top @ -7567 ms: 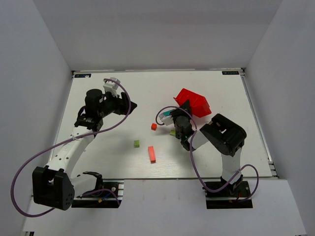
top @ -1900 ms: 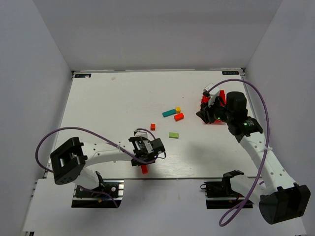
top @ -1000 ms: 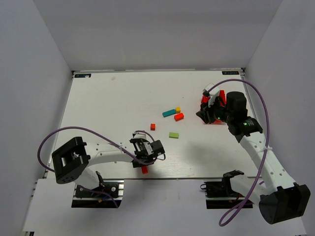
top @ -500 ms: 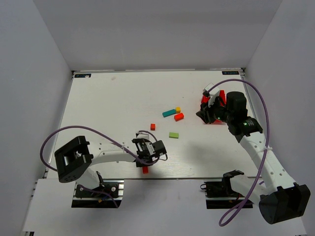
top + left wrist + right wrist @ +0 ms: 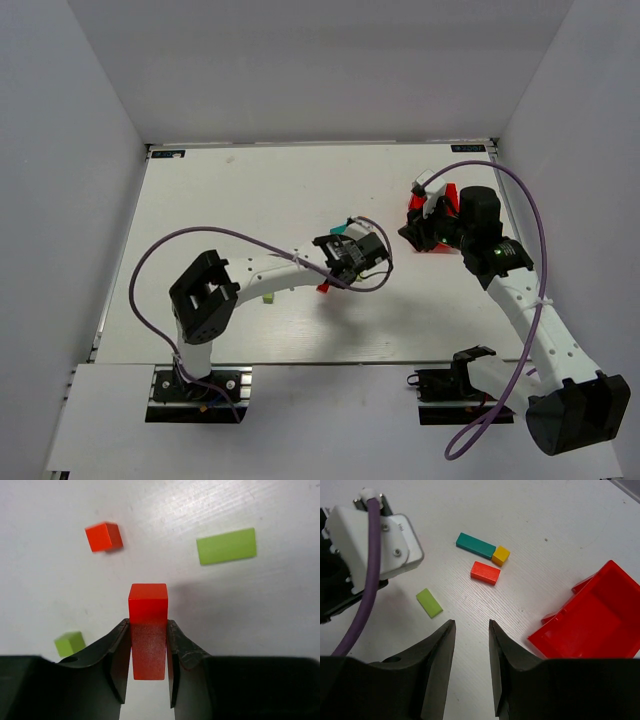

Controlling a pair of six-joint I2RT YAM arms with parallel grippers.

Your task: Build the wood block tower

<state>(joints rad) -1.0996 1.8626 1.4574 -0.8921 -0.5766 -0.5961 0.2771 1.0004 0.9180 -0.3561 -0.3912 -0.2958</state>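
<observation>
As it clamps the red bar, left gripper (formerly near-edge) hangs mid-table.

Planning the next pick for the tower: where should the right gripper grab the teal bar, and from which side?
From straight above, pinching the teal bar across its two long sides near the free end. It lies flat; the yellow cube appears to touch its other end and the short red block lies close beside that half, so there is likely most room away from both.
</observation>
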